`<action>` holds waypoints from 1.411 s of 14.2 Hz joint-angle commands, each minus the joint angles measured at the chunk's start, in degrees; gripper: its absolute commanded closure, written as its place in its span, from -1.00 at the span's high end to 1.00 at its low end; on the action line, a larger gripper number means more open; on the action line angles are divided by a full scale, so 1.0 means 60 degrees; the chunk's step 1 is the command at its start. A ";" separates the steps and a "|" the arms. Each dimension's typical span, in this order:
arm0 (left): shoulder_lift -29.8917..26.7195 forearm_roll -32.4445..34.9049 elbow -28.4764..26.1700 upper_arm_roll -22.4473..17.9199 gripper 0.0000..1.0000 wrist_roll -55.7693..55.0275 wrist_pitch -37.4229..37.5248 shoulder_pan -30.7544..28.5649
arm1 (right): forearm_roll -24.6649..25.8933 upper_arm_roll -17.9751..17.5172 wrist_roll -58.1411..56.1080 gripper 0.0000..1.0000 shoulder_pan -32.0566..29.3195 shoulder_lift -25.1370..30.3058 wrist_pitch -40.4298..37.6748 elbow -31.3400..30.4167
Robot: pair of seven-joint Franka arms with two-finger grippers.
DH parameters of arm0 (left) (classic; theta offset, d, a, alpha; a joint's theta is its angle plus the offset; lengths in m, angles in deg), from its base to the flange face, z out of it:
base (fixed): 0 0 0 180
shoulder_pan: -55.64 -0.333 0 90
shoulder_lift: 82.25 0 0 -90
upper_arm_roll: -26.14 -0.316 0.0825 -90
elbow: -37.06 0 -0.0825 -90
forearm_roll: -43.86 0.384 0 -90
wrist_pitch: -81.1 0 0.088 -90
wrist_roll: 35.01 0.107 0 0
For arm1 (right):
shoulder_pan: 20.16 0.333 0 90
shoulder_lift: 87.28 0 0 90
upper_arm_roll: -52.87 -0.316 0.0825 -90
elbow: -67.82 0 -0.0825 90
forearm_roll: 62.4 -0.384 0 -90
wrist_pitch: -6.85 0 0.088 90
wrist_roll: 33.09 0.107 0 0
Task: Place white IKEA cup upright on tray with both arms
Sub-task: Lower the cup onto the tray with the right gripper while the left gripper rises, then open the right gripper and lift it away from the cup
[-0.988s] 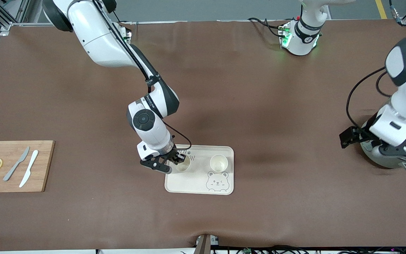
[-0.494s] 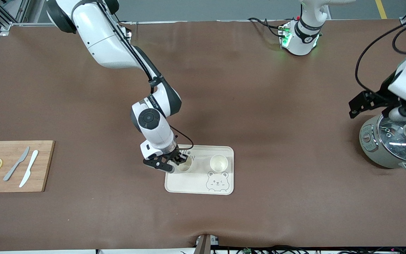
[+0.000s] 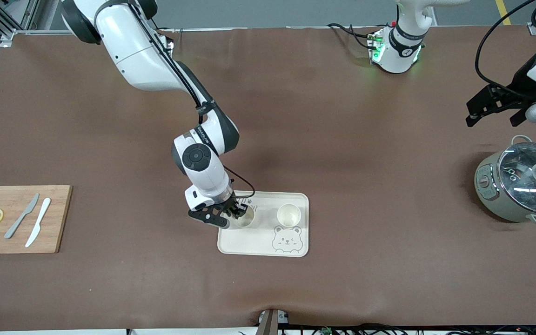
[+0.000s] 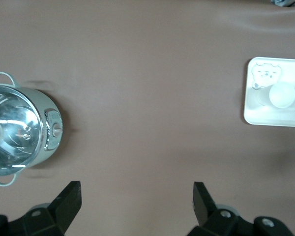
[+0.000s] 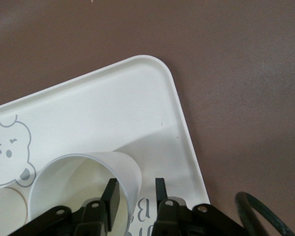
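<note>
The cream tray point(image 3: 258, 242) with a bear face lies on the brown table. Two white cups stand upright on it: one point(image 3: 244, 218) at my right gripper, the other point(image 3: 289, 215) beside it toward the left arm's end. My right gripper point(image 3: 237, 212) is low over the tray. In the right wrist view its gripper point(image 5: 135, 194) straddles the rim of the cup point(image 5: 83, 177), one finger inside and one outside with a gap to the wall. My left gripper point(image 3: 492, 118) is open, empty and raised over bare table next to the pot; its fingers point(image 4: 73, 196) are spread wide.
A grey pot with a glass lid point(image 3: 519, 181) stands at the left arm's end, also seen in the left wrist view point(image 4: 19, 130). A wooden cutting board point(image 3: 56, 218) with two knives and lemon slices lies at the right arm's end.
My left arm has lifted off the pot and swung toward its base, uncovering the lid. My right gripper has shifted only slightly at the cup.
</note>
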 commanded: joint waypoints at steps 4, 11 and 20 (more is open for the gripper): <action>0.0009 -0.0214 0.0447 -0.0226 1.00 0.1216 0.0250 -0.0074 | 0.0322 0.0101 0.0232 1.00 0.0061 -0.0052 -0.0045 0.0245; 0.0097 -0.0097 0.0682 -0.0241 1.00 0.1157 0.0382 -0.0015 | 0.0308 0.0101 0.0144 1.00 -0.0012 0.0299 -0.0599 0.0230; 0.0243 0.0724 0.0712 -0.0227 1.00 0.2461 0.1495 0.0043 | 0.0191 0.0057 -0.0409 1.00 -0.0143 0.2480 -0.3761 0.0260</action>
